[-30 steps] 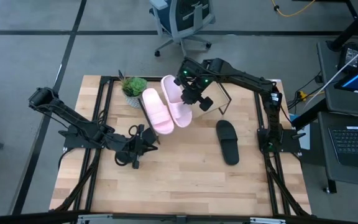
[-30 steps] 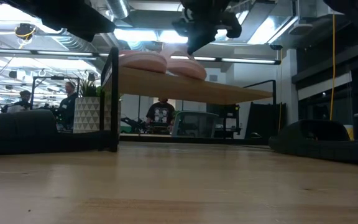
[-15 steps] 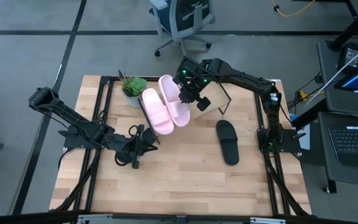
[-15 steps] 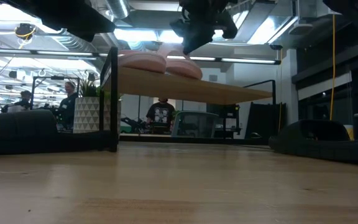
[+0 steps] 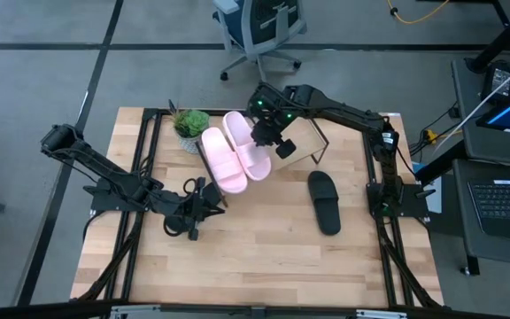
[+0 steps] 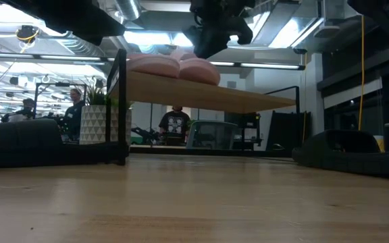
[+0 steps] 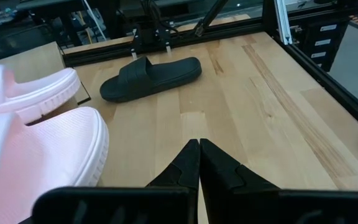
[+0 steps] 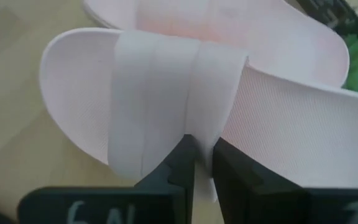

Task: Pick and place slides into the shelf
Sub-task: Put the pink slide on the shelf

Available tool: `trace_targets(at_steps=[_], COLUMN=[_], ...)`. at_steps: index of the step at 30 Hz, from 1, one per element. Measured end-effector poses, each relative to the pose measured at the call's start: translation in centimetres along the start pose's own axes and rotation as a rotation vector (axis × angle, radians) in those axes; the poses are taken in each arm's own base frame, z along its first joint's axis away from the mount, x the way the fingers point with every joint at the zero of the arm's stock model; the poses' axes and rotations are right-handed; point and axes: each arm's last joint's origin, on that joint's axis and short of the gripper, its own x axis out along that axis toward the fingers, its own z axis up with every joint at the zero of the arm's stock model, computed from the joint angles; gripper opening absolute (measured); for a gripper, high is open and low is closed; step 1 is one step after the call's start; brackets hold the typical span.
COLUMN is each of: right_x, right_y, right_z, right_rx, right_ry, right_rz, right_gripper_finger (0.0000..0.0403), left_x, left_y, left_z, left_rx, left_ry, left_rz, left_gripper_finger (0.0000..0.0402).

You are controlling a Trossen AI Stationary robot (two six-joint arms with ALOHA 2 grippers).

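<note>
Now the right gripper [image 5: 264, 137]—jaws narrowly parted around its strap—steadies a pink slide [image 5: 249, 145] lengthwise up the shelf [image 5: 304, 142].

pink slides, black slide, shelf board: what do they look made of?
Pink slides: likely moulded foam or soft rubber, matte, with a fine woven-looking texture in the right wrist view. Black slide: similar moulded rubber or foam, matte, one piece. Shelf board: light wood, or a laminate; smooth pale face on a thin black metal frame.
</note>
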Motion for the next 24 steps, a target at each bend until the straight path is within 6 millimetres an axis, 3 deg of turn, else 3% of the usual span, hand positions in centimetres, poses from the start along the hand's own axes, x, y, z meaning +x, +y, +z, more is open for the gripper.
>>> trace_targets(at_steps=[17, 24], right_x=[0.00, -0.02], right_y=[-0.14, -0.33], right_z=[-0.04, 0.02], right_rx=[0.150, 0.146], right_ry=[0.023, 0.016], right_rz=[-0.027, -0.046], right_gripper_finger=[0.0057, 0.0120], left_x=[0.00, 0.00], left_y=[-0.01, 0.00], left_z=[0.00, 0.00], left_rx=[0.001, 0.001], left_ry=[0.000, 0.000], left_rz=[0.000, 0.000], left_gripper_finger=[0.0005, 0.0005])
